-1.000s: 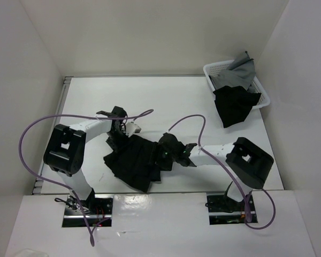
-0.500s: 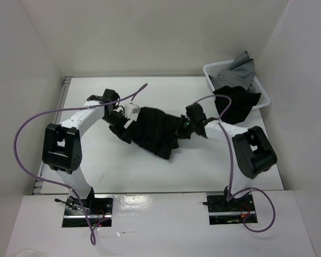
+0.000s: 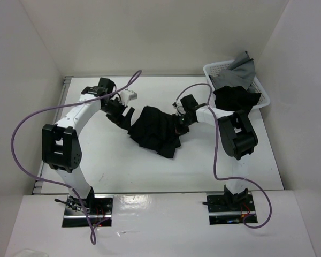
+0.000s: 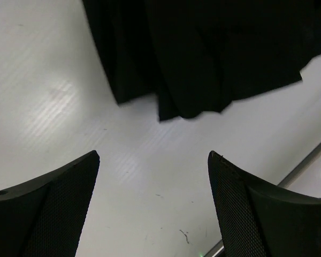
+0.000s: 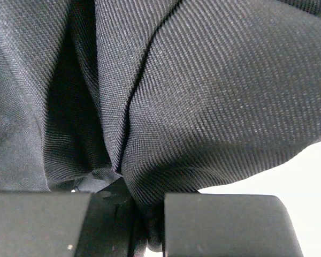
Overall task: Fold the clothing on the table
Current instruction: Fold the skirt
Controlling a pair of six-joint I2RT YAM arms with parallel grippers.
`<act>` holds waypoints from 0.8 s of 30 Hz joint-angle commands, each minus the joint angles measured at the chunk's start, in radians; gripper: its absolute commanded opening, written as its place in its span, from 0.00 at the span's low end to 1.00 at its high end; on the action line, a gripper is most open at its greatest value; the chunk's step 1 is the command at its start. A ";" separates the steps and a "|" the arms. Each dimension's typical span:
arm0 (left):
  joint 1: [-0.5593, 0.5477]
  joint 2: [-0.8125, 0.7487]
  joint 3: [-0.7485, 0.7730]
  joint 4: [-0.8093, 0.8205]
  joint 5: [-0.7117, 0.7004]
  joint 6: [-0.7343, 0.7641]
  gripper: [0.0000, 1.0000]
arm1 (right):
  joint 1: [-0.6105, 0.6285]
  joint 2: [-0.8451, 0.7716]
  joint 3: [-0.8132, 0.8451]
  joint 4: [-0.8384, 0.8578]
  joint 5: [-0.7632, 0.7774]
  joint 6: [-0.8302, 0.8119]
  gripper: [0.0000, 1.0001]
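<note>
The clothing (image 3: 156, 128), a black garment, lies bunched in the middle of the white table (image 3: 112, 160). My left gripper (image 3: 121, 110) hangs just off its left end, open and empty. In the left wrist view the gripper (image 4: 153, 156) frames bare table, and the garment's edge (image 4: 203, 48) lies a short way ahead of it. My right gripper (image 3: 180, 125) sits at the garment's right end, shut on a fold. In the right wrist view the black fabric (image 5: 203, 96) fills the frame and runs down between the fingers (image 5: 224, 225).
A white basket (image 3: 262, 92) stands at the far right corner with a grey cloth (image 3: 242, 68) in it and another black garment (image 3: 234, 106) draped over its front. White panels wall the table. Purple cables loop above both arms.
The garment has moved from near the front edge to the middle of the table. My left gripper has opened and risen toward the far side of the table. My right gripper has shut on the garment's right end.
</note>
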State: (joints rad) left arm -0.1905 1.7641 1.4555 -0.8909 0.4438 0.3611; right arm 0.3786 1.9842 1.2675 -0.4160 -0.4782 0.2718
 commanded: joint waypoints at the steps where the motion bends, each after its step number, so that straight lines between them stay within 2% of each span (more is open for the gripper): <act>1: 0.043 0.014 0.065 0.013 0.007 -0.016 0.89 | 0.092 -0.001 -0.051 -0.164 -0.053 -0.135 0.00; 5: 0.043 0.023 0.054 0.013 -0.004 -0.007 0.89 | 0.109 -0.015 -0.089 -0.185 0.005 -0.146 0.01; 6: 0.034 0.032 0.054 0.013 -0.004 0.002 0.89 | 0.109 -0.002 -0.053 -0.231 0.060 -0.146 0.01; 7: 0.034 0.032 0.042 0.013 -0.004 0.002 0.89 | 0.109 0.011 -0.025 -0.254 0.164 -0.160 0.06; 9: 0.025 0.032 0.031 0.013 -0.004 -0.008 0.89 | 0.089 0.045 0.063 -0.277 0.222 -0.160 0.11; 11: 0.002 0.032 0.022 0.032 -0.004 -0.020 0.89 | 0.077 0.054 0.114 -0.277 0.239 -0.128 0.37; 13: 0.002 -0.005 0.013 0.046 -0.013 -0.031 0.87 | 0.077 0.064 0.179 -0.267 0.215 -0.117 0.49; 16: -0.033 -0.072 -0.007 0.055 -0.082 -0.042 0.87 | 0.077 0.064 0.176 -0.241 0.147 -0.079 0.51; 17: -0.043 -0.104 -0.017 0.055 -0.108 -0.042 0.87 | 0.077 0.041 0.135 -0.225 0.138 -0.069 0.58; 22: -0.102 -0.201 -0.035 0.064 -0.257 -0.021 0.87 | 0.056 -0.045 0.040 -0.167 0.109 -0.017 0.74; 24: -0.141 -0.250 -0.023 0.041 -0.290 -0.010 0.87 | 0.014 -0.134 -0.009 -0.123 0.089 0.024 0.82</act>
State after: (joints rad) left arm -0.2981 1.5890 1.4246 -0.8436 0.2298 0.3370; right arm 0.4397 1.9511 1.3151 -0.5838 -0.3817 0.2447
